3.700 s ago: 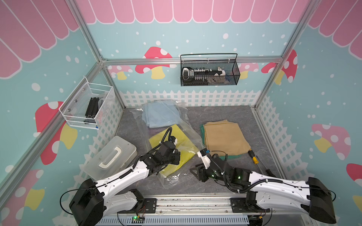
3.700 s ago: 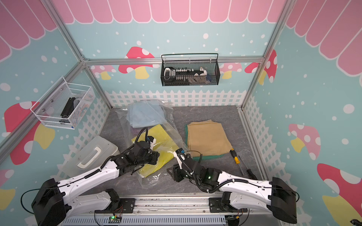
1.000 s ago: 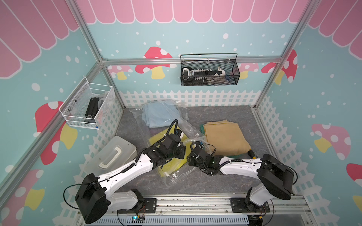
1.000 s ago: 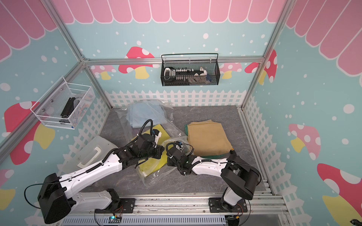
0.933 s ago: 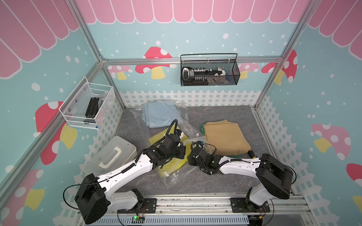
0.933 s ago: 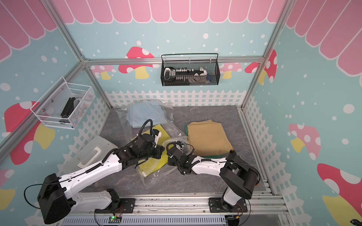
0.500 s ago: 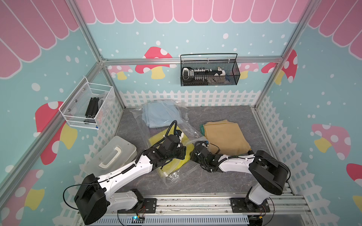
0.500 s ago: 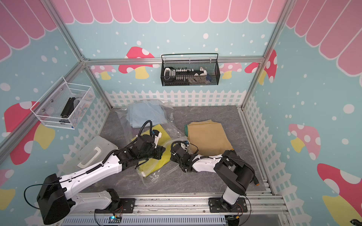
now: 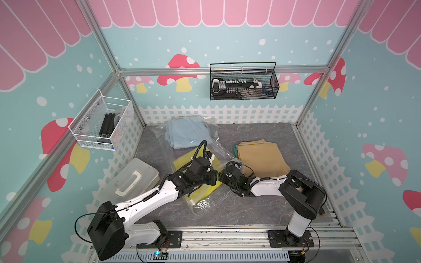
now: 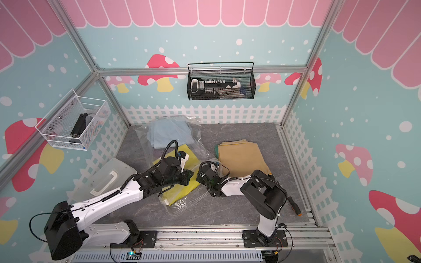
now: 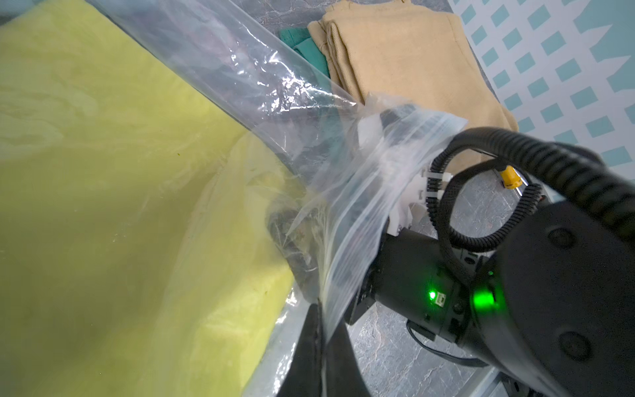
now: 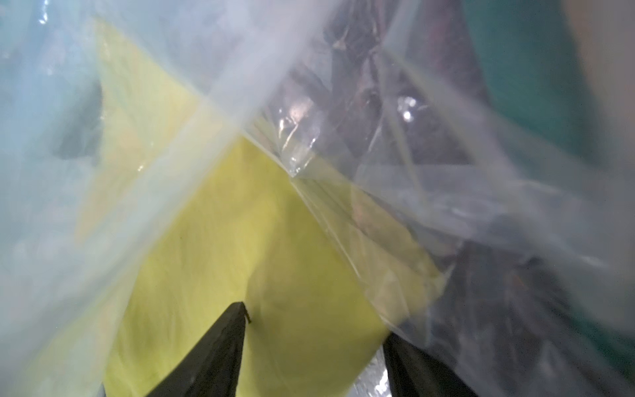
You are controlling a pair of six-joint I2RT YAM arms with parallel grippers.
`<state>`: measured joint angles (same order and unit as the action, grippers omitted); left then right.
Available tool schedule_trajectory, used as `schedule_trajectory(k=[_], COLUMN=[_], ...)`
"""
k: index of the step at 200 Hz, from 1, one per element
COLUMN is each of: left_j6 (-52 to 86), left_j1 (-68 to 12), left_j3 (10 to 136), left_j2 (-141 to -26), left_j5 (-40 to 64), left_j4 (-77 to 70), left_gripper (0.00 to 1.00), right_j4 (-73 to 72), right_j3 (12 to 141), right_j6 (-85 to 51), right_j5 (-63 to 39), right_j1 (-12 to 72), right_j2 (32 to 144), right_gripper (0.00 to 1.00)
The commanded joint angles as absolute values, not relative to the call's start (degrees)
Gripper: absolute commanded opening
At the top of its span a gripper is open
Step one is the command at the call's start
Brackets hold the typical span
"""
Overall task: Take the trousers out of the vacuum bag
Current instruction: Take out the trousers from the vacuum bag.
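Your left gripper (image 11: 320, 330) is pinching the vacuum bag (image 11: 240, 68) by its ridged zip edge, jaws closed. Your right gripper (image 12: 316, 330) is sitting inside the mouth, jaws apart over the yellow trousers (image 12: 240, 240), gripping nothing. Bag is lying crinkled and clear mid-table, light blue trousers (image 9: 185, 134) showing through its far end.

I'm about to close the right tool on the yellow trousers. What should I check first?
1. Bag hold: left tool shut on the vacuum bag edge: ok.
2. Jaws: right tool open: ok.
3. Position: right tool inside the bag mouth, facing the yellow trousers: ok.
4. Bite: cloth far enough between its fingers to pinch: cannot tell.
5. Clearance: tan trousers lie outside the bag: ok.
6. Bag emptied: not ok; light blue trousers also inside.
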<state>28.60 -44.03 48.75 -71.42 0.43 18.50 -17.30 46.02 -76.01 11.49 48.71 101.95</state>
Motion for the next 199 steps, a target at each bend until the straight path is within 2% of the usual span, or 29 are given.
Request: schedule_trajectory(k=[1, 41, 82, 122, 199], left_j6=[29.4, 29.4, 29.0, 28.4, 27.3], left_j1=[-44.2, -44.1, -43.4, -43.1, -43.1], left_j3=[48.0, 47.5, 48.3, 50.8, 55.1], left_j2=[-71.7, -71.5, -72.8, -74.7, -75.6], left_j5=[-0.1, -1.5, -1.7, -1.2, -0.8], left_j4=[18.2, 18.5, 18.5, 18.5, 20.5], left_gripper=[0.0, 0.0, 0.0, 0.0, 0.0], right_j4=[-17.0, -17.7, -13.9, -8.7, 3.7], right_j3=[45.8, 45.6, 45.7, 45.1, 46.3], right_j6=[-79.3, -74.4, -67.5, -63.3, -62.9], right_j5=[12.0, 13.5, 13.7, 13.9, 19.1], right_j1=[46.8, 46.6, 46.9, 48.8, 53.8], right_j2=[105.8, 102.6, 95.1, 87.1, 77.7], right_gripper=[0.56, 0.3, 0.16, 0.09, 0.08])
